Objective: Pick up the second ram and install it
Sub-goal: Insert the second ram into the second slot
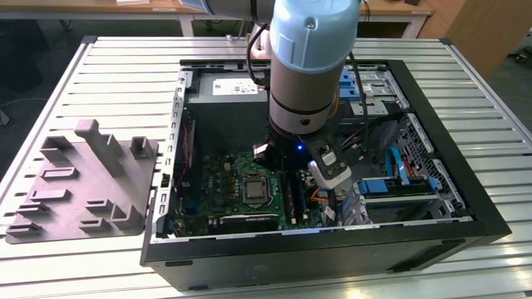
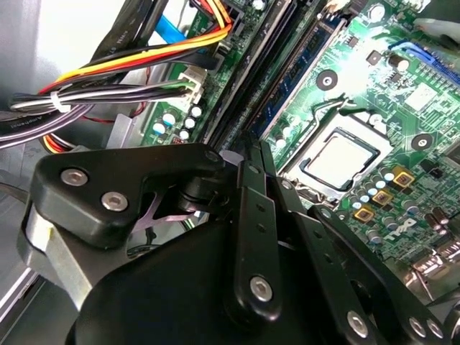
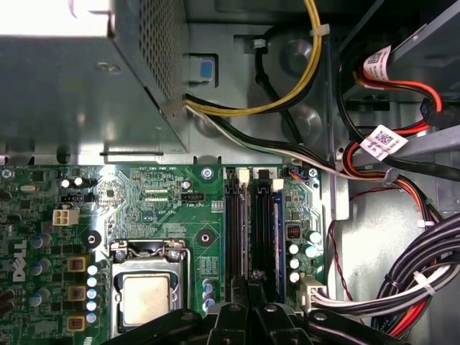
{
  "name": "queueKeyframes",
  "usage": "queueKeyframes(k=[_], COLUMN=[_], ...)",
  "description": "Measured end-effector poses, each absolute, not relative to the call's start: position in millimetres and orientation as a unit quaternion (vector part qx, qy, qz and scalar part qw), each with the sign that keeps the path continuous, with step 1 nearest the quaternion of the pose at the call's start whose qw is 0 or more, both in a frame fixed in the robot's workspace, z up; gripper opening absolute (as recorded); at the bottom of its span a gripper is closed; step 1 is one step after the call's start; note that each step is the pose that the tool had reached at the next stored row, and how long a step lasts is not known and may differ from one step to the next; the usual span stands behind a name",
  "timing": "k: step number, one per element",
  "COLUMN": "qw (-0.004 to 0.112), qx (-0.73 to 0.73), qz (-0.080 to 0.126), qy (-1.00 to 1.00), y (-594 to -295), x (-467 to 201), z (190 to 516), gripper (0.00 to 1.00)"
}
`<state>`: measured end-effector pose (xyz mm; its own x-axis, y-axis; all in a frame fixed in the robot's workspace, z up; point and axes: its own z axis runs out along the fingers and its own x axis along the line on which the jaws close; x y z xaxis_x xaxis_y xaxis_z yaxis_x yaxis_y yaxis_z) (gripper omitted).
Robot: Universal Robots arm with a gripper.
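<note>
Two fingers of the pincer (image 3: 253, 282) are drawn together with no gap I can make out. Whether they nip something thin or press with closed tips, I cannot tell. In both wrist views the tips sit low over the long black rails (image 3: 232, 230) of the green board (image 3: 158, 208).

Just beside the tips, on the side of the cables (image 3: 402, 287), a dark-blue strip stands on edge along a rail. I take it for the second ram (image 3: 274, 237). It is long, narrow and flat, and the second wrist view shows a row of small dark chips along its face. It looks level and in line with its rail.

By my reading, picking up is done and fitting is the step in hand. Seating such a strip calls for a straight, even push down its whole length, kept square to the rail so that the pale end clips (image 3: 260, 173) can close.

Further out lie the square silver chip (image 3: 147, 298) in its socket and the grey box (image 3: 72, 86). In the exterior view the open black case (image 1: 332, 249) rests on a slatted table (image 1: 124, 75), with a grey moulded tray (image 1: 83, 180) at the exterior view's left.
</note>
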<state>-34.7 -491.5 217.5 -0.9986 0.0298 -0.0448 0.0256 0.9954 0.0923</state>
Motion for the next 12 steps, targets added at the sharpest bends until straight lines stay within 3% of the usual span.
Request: queueKeyframes(k=[12], qw=[0.023], qx=[0.014], qz=[0.05], qy=[0.998], y=[-493.0], x=[-34.8], z=[214.9], gripper=[0.11])
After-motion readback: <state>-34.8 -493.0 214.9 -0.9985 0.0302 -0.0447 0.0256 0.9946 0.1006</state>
